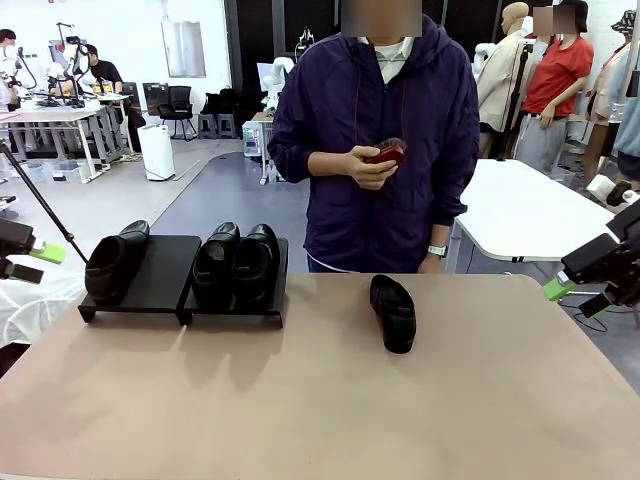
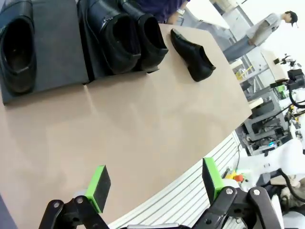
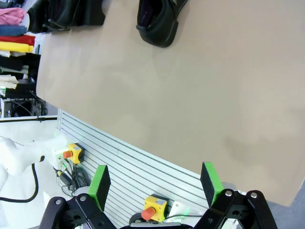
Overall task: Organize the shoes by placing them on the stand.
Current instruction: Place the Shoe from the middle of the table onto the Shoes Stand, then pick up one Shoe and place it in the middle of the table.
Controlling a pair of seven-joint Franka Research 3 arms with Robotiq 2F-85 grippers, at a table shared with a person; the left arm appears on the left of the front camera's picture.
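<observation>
Front view: three glossy black leather slip-on shoes sit on the low matte-black two-panel stand at the far left of the tan table. One shoe lies on the left side of the left panel, with the space beside it bare; a pair fills the right panel, side by side and touching. The fourth black loafer lies flat on the tabletop, right of the stand and well apart from it, near the table's far edge.

The left gripper hangs off the table's left edge, just beside the stand's left end and nearest the single shoe. Its green-padded fingers are spread wide with nothing between them; in the left wrist view the stand and all four shoes lie far beyond the fingertips.

The right gripper hovers past the table's right edge, well apart from the lone loafer, which lies between it and the stand. Its fingers are also spread and empty, with the loafer far ahead across bare tabletop.

A person in a dark purple jacket stands behind the table, holding a small dark-red object in one hand at chest height.
</observation>
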